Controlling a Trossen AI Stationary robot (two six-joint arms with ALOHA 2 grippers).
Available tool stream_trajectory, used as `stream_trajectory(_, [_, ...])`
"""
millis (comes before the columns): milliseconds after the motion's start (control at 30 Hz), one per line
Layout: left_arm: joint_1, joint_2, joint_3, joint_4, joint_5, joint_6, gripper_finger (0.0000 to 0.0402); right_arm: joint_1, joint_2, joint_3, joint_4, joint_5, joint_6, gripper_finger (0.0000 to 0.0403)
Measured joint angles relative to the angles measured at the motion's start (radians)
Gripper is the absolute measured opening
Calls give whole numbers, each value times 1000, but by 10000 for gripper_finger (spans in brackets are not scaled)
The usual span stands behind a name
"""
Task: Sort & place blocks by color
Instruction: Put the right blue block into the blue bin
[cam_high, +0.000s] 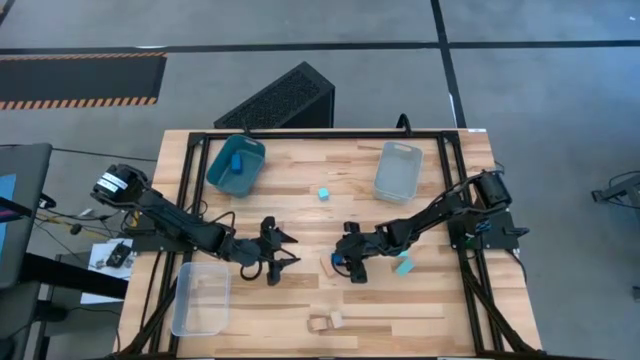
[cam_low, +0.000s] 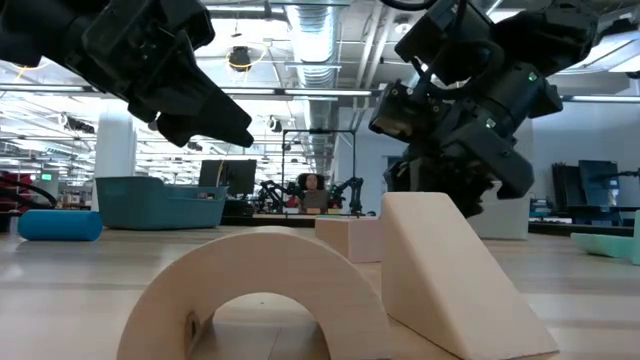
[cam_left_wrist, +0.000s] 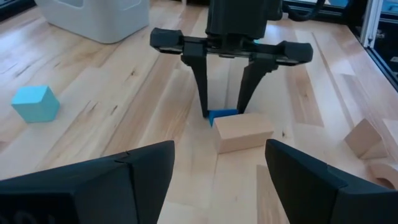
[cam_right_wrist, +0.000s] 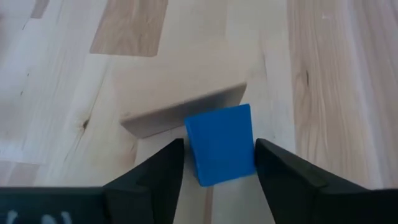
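- I saw the right gripper (cam_high: 352, 268) low over the middle of the tabletop (cam_high: 300, 190), with its fingers (cam_right_wrist: 155, 171) apart, one on each side of a dark blue block (cam_right_wrist: 221, 144). I could not tell if the fingers touched the block.
- This dark blue block lay on the wood, just beside a tan wooden block (cam_right_wrist: 180, 99); the two seemed to touch along one edge.
- My left gripper (cam_high: 283, 252) was near, facing the right one, and its fingers (cam_left_wrist: 146, 171) were wide apart and held nothing.
- A light cyan cube (cam_high: 324, 193) stood alone between the two far bins, well apart from both grippers.
- One more cyan block (cam_high: 403, 265) lay just beside the right arm.
- The teal bin (cam_high: 236, 165) at the far left side held a blue block (cam_high: 236, 162).
- The clear bin (cam_high: 398, 172) at the far right and another clear bin (cam_high: 201, 298) at the near left stood on the tabletop.
- Near the front edge lay tan pieces: an arch (cam_low: 255, 295) and a wedge (cam_low: 450, 275), close together.
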Motion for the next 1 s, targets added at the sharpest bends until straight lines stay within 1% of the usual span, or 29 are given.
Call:
stream_trajectory(167, [-4, 0, 0, 0, 0, 0, 243, 0, -6, 1, -15, 1, 13, 192])
stream_trajectory(367, [-4, 0, 0, 6, 0, 6, 243, 1, -11, 1, -13, 0, 40, 147])
stream_trajectory(433, [-4, 0, 0, 6, -2, 16, 243, 2, -31, 0, -36, -7, 46, 140])
stream_trajectory(533, [-4, 0, 0, 24, -3, 66, 243, 2, -76, -2, -53, -10, 45, 143])
stream_trajectory(667, [-4, 0, 0, 84, -8, 180, 242, 2, -169, 0, -50, -15, 45, 158])
stream_trajectory(733, [-4, 0, 0, 143, -5, 264, 242, 2, -204, -3, -24, -44, 45, 160])
stream_trajectory(900, [-4, 0, 29, 255, 7, 518, 242, 2, -234, 0, 174, -207, 70, 155])
stream_trajectory(1000, [-9, -1, 62, 281, 78, 688, 242, 2, -225, -1, 227, -283, 108, 154])
